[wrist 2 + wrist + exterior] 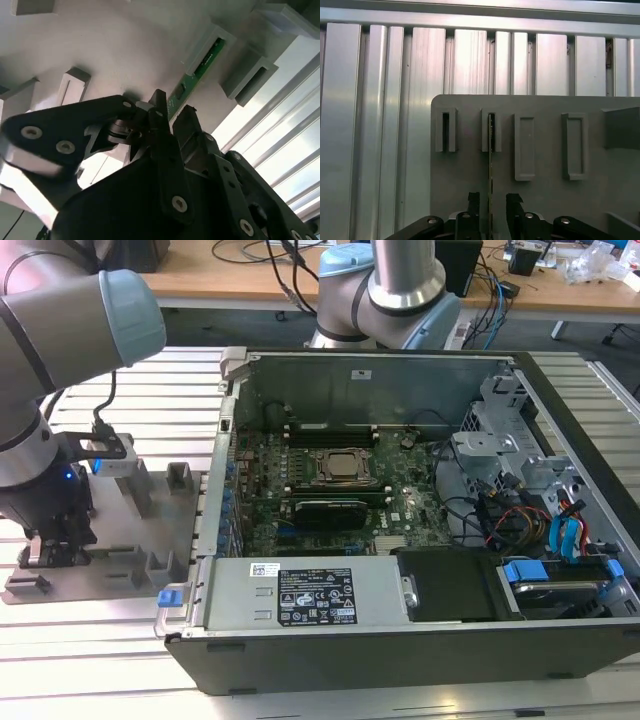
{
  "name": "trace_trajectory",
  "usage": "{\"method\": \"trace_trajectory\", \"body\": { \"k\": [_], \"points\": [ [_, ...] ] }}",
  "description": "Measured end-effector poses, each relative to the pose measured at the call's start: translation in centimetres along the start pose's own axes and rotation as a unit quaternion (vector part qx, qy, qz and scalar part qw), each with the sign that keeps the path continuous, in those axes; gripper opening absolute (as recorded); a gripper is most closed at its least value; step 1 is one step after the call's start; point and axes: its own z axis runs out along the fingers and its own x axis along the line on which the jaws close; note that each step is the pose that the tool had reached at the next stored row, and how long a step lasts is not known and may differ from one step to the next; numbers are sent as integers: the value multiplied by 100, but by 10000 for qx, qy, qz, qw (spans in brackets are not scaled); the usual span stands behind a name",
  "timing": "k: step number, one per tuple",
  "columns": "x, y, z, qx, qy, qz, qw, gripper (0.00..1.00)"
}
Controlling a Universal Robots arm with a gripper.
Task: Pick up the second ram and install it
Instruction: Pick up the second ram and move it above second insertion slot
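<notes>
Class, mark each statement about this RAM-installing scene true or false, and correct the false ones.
1. The gripper is at the grey tray. True.
2. The second ram lies flat on the tray. False: it stands on edge, with one end in a slotted block.
3. The gripper is open and straddles the ram, with a gap on each side. True.
4. The computer case is closed. False: it is open, showing the motherboard.
</notes>
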Motion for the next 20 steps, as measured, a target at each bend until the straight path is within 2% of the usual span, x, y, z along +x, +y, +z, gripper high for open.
{"method": "trace_trajectory", "body": {
  "k": [1, 2, 4, 7, 8, 9, 11, 12, 13, 18, 19, 20],
  "points": [
    [0, 0, 0, 0, -17, -1, 10000, 22],
    [0, 0, 0, 1, -31, -1, 10000, 15],
    [0, 0, -1, 1, -55, -3, 10000, 13],
    [0, 0, 0, 4, -120, -6, 9999, 13],
    [0, 0, 0, 2, -73, -4, 10000, 13],
    [0, 0, 0, -4, 115, 6, 9999, 13],
    [0, 0, 0, -4, 128, 7, 9999, 13],
    [1, 0, 0, -4, 123, 6, 9999, 13],
    [0, 1, 0, -2, 57, 7, 10000, 13],
    [0, 1, 0, 2, 44, 6, 10000, 13],
    [1, 1, 1, 110, 48, 1, 9999, 13],
    [1, 0, 2, 117, 48, 0, 9999, 13]
  ]
}}
